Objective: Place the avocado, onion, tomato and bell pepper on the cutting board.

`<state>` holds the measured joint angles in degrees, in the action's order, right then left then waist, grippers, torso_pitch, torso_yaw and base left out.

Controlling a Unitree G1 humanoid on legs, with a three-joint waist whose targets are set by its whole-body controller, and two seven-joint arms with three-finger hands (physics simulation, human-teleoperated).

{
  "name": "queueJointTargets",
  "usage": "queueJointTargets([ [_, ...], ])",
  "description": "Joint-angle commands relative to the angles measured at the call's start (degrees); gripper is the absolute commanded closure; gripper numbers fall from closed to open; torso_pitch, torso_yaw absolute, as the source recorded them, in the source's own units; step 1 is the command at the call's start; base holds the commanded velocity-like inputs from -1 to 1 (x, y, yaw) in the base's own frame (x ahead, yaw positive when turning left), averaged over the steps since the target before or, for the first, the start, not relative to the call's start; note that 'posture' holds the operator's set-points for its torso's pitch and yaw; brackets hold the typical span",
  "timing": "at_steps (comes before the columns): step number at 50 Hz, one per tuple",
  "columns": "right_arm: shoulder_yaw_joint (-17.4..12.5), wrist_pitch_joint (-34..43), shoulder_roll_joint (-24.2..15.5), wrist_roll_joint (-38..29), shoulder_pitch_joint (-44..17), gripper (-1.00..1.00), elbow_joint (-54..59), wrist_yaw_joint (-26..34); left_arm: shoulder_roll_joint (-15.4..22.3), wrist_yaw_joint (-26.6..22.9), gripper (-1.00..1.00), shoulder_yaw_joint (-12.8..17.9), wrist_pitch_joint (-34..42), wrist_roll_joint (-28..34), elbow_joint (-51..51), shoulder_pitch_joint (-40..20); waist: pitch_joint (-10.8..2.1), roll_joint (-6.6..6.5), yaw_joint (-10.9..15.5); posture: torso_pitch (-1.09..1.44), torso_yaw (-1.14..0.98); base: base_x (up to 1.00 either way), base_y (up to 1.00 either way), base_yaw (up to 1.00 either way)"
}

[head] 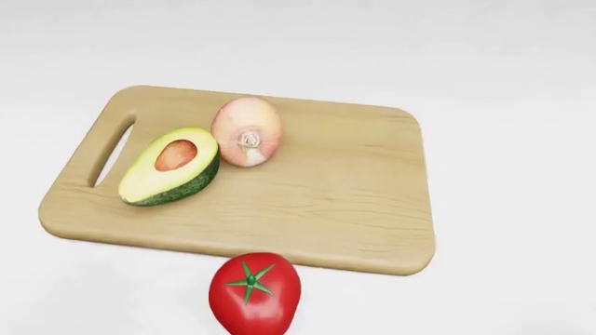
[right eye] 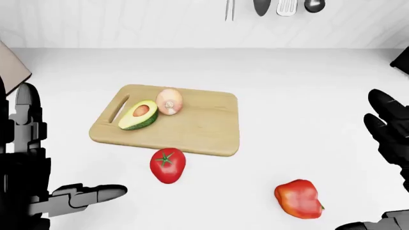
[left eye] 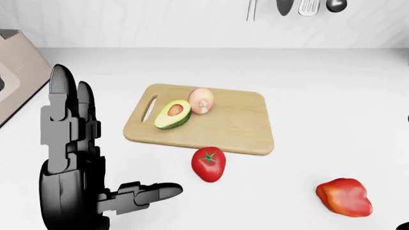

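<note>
A pale rectangular wooden cutting board (head: 335,202) with rounded corners and a slot handle at its 9 o'clock end lies flat on the white counter (left eye: 332,105). On its left half rests a halved avocado (head: 170,166), dark green skin, yellow-green flesh and brown pit facing up; in the head view its long axis runs from 7 o'clock to 1 o'clock, the broader end toward 1 o'clock. Touching that end is a pinkish-tan onion (head: 246,130), long axis nearly 12 to 6 o'clock, its root end toward 6 o'clock.

A glossy red tomato (left eye: 209,163) with a green star-shaped calyx lies off the board, just beside the long edge at 6 o'clock, calyx facing up toward the camera, its body slightly longer from 12 to 6. A lumpy red bell pepper (right eye: 299,198) sits on the counter well apart from the board, at about 4 o'clock from it, its long axis roughly 11 to 5 o'clock.

The black left hand (left eye: 80,163) stands at the left-eye view's left edge, fingers (left eye: 64,105) straight up and spread from the thumb, which points to 3 o'clock; it grips nothing. The black right hand (right eye: 387,125) shows at the right-eye view's right edge with fingers splayed and empty, clear of the pepper.

Metal utensils (left eye: 300,5) hang on the wall at 12 o'clock.
</note>
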<state>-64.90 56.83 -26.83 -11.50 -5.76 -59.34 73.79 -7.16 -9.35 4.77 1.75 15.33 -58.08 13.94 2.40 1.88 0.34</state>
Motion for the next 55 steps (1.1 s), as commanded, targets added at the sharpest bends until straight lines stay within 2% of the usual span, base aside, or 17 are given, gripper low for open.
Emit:
queueJointTargets([
  [1, -0.53, -2.66, -0.26, 2.85, 0.09, -1.00, -0.64, -1.46, 0.03, 0.28, -1.00, -0.17, -1.27, -0.18, -1.92, -0.42, -0.59, 0.36, 0.05, 0.00, 0.00, 0.00, 0.00, 0.00],
  [3, 0.57, -5.93, 1.90, 4.48, 2.50, -1.00, -0.64, -3.37, 0.01, 0.27, -1.00, -0.18, -1.30, -0.19, -1.92, -0.41, -0.62, 0.35, -0.03, 0.00, 0.00, 0.00, 0.00, 0.00],
  [4, 1.73, -6.54, 2.09, 2.90, 3.98, -1.00, -0.64, -4.89, 0.00, 0.26, -1.00, -0.17, -1.36, -0.17, -1.92, -0.38, -0.60, 0.36, -0.03, 0.00, 0.00, 0.00, 0.00, 0.00],
  [7, 1.55, -7.78, 3.46, 5.26, 4.98, -1.00, -0.64, -6.25, -0.10, 0.19, -1.00, -0.17, -1.47, -0.20, -1.92, -0.32, -0.70, 0.39, -0.06, 0.00, 0.00, 0.00, 0.00, 0.00],
  [12, 5.85, -10.24, 5.72, 4.52, 6.76, -1.00, -0.64, -9.79, -0.12, 0.12, -1.00, -0.01, -1.36, -0.37, -1.92, -0.43, -0.67, 0.30, -0.06, 0.00, 0.00, 0.00, 0.00, 0.00],
  [14, 5.99, -10.31, 5.76, 4.63, 6.89, -1.00, -0.64, -10.03, -0.11, 0.13, -1.00, -0.10, -1.38, -0.34, -1.92, -0.38, -0.73, 0.27, -0.11, 0.00, 0.00, 0.00, 0.00, 0.00],
  [15, 7.93, -11.20, 6.62, 3.67, 7.27, -1.00, -0.64, -10.81, -0.04, 0.14, -1.00, -0.07, -1.28, -0.34, -1.92, -0.45, -0.76, 0.27, -0.12, 0.00, 0.00, 0.00, 0.00, 0.00],
  [19, 9.79, -13.65, 8.82, 1.89, 8.21, -1.00, -0.65, -10.92, -0.01, 0.19, -1.00, -0.13, -1.35, -0.31, -1.92, -0.39, -0.80, 0.18, -0.12, 0.00, 0.00, 0.00, 0.00, 0.00],
  [23, 9.59, -13.99, 9.66, 1.80, 7.95, -1.00, -0.65, -10.59, 0.02, 0.21, -1.00, -0.19, -1.39, -0.28, -1.92, -0.31, -0.85, 0.15, -0.08, 0.00, 0.00, 0.00, 0.00, 0.00],
  [25, 11.61, -15.20, 11.05, 0.74, 8.51, -1.00, -0.65, -11.31, 0.05, 0.23, -1.00, -0.05, -1.37, -0.36, -1.92, -0.34, -0.81, 0.09, -0.08, 0.00, 0.00, 0.00, 0.00, 0.00],
  [30, 13.93, -15.49, 11.88, -0.76, 8.27, -1.00, -0.65, -11.95, 0.06, 0.24, -1.00, -0.05, -1.49, -0.47, -1.92, -0.22, -0.96, 0.01, -0.17, 0.00, 0.00, 0.00, 0.00, 0.00],
  [43, 14.91, -16.98, 12.76, -2.24, 8.71, -1.00, -0.65, -12.06, 0.14, 0.23, -1.00, -0.04, -1.25, -0.47, -1.92, -0.48, -1.12, -0.07, -0.13, 0.00, 0.00, 0.00, 0.00, 0.00],
  [48, 16.60, -19.49, 13.30, -4.85, 9.31, -1.00, -0.66, -12.36, 0.15, 0.25, -1.00, -0.21, -1.16, -0.34, -1.92, -0.54, -1.16, -0.13, -0.15, 0.00, 0.00, 0.00, 0.00, 0.00],
  [55, 17.31, -20.73, 14.40, -5.57, 9.72, -1.00, -0.66, -12.29, 0.18, 0.36, -1.00, -0.42, -1.26, -0.23, -1.92, -0.38, -1.28, -0.22, -0.19, 0.00, 0.00, 0.00, 0.00, 0.00],
])
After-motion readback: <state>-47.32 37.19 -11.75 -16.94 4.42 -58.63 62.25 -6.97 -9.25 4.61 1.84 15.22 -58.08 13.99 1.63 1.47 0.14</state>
